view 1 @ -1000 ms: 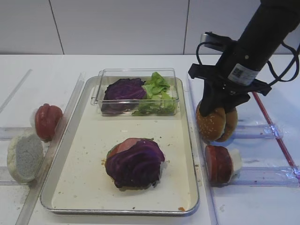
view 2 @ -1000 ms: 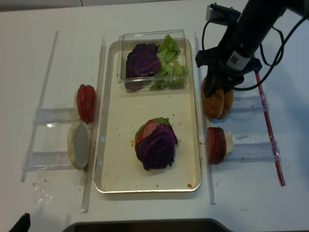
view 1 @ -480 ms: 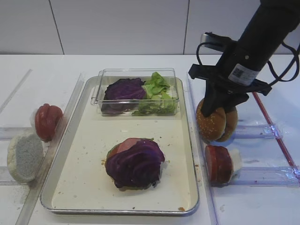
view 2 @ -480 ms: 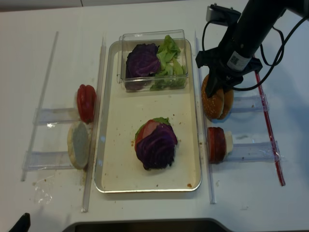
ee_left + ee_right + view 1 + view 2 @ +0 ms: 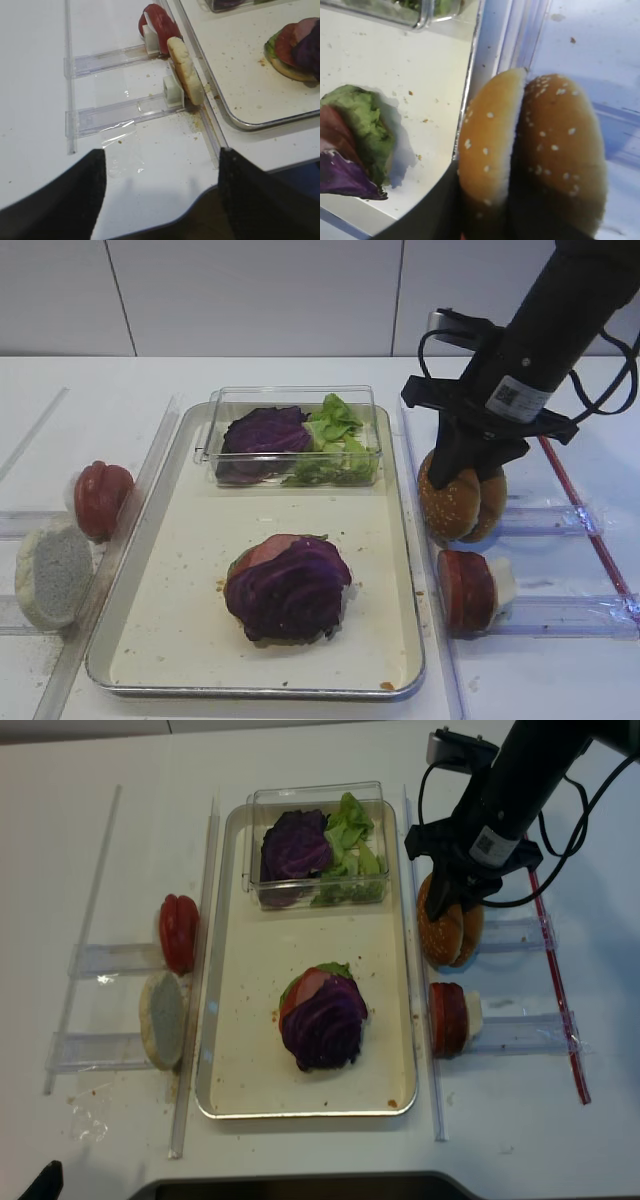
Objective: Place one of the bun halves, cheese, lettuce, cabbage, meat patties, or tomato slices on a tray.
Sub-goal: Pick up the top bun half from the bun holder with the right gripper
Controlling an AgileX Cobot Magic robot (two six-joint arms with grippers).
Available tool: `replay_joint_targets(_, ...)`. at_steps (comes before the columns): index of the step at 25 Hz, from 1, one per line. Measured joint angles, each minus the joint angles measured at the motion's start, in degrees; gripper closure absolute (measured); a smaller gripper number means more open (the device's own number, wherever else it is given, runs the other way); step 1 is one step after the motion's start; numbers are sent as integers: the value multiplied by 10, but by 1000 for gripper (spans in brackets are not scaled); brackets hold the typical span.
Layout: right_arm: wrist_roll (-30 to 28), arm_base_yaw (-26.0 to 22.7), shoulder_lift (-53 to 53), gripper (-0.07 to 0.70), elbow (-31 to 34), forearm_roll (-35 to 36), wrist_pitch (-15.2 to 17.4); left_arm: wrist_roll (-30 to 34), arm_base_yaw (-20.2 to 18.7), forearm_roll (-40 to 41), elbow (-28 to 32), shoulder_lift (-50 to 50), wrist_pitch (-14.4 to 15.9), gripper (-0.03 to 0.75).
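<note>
White bench beside the tray (image 5: 404,570): the right gripper (image 5: 462,476) is clamped on one upright bun (image 5: 487,145), light and soft, easily crushed, best pinched gently across its edges.

Bright, even light from above; soft short shadows on the silver metal tray (image 5: 400,540); blurred, dark lower edge in the right wrist view.

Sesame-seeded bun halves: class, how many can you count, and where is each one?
2. Both stand on edge, side by side, right of the tray: the left bun half and the right bun half. Others may be hidden.
</note>
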Motion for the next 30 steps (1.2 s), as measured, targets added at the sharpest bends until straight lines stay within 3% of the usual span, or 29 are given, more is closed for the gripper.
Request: replay_joint_targets(30,-3,0,-83,442,0,3,4,0,0,0,0,0,0,276)
